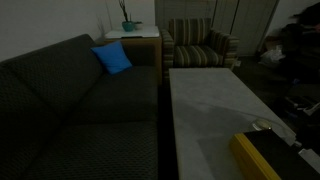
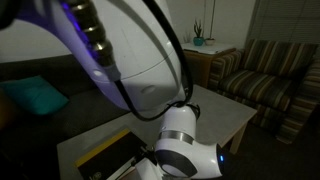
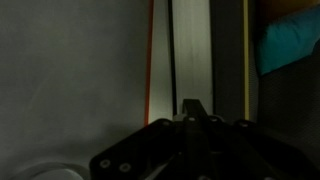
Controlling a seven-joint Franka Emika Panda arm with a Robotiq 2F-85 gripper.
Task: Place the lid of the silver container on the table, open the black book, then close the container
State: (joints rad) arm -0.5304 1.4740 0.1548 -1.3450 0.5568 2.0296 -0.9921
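The black book (image 1: 265, 156) lies at the near end of the table (image 1: 210, 100), its yellow side facing the camera; it also shows under the arm in an exterior view (image 2: 108, 154). A small shiny silver container (image 1: 262, 126) stands just beyond the book's far corner. I cannot tell whether the lid is on it. In the wrist view my gripper (image 3: 192, 104) comes up from the bottom edge, shut, with nothing between its fingertips. Ahead of it run a pale strip and a yellow edge of the book (image 3: 246, 60). A pale round shape (image 3: 50, 172) shows at the bottom left.
A dark sofa (image 1: 80, 110) with a blue pillow (image 1: 112, 58) runs along the table's side. A striped armchair (image 1: 200, 45) and a small white side table with a plant (image 1: 128, 32) stand beyond. The arm's white body (image 2: 130, 50) blocks much of an exterior view.
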